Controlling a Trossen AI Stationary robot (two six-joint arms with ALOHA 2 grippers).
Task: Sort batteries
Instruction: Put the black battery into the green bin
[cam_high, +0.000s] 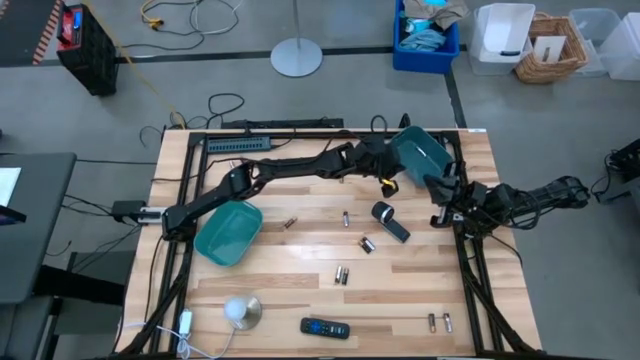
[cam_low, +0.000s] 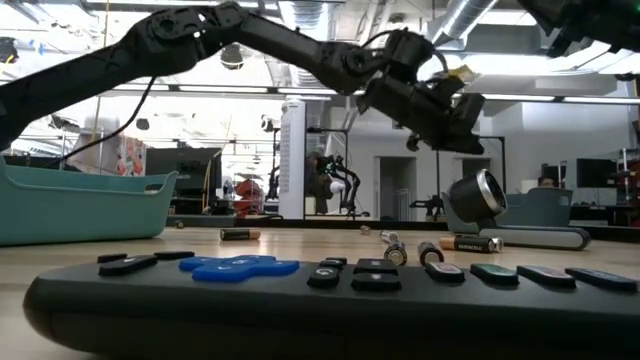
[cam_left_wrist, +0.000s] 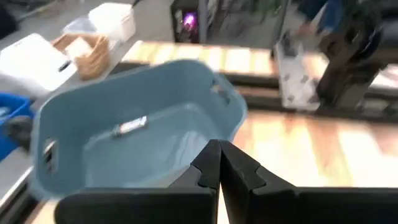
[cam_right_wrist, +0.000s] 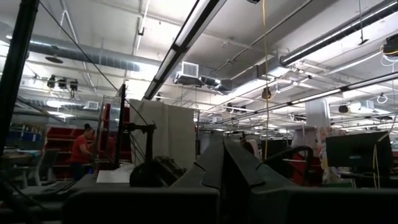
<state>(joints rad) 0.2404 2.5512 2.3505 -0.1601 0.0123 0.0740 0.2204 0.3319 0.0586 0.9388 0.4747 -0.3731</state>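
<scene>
Left hand (cam_left_wrist: 219, 163) closed above the far teal bin (cam_left_wrist: 186, 87).
1 battery (cam_left_wrist: 129, 126) lies inside that bin; other batteries (cam_high: 341, 274) lie scattered on the counter (cam_high: 300, 290) near a remote (cam_high: 325, 328). The right hand (cam_right_wrist: 227, 168), fingers together and gripping nothing visible, waits at the counter's right edge.

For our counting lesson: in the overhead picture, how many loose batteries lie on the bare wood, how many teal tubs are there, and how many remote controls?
Batteries: 8
Teal tubs: 2
Remote controls: 1
Total: 11
</scene>
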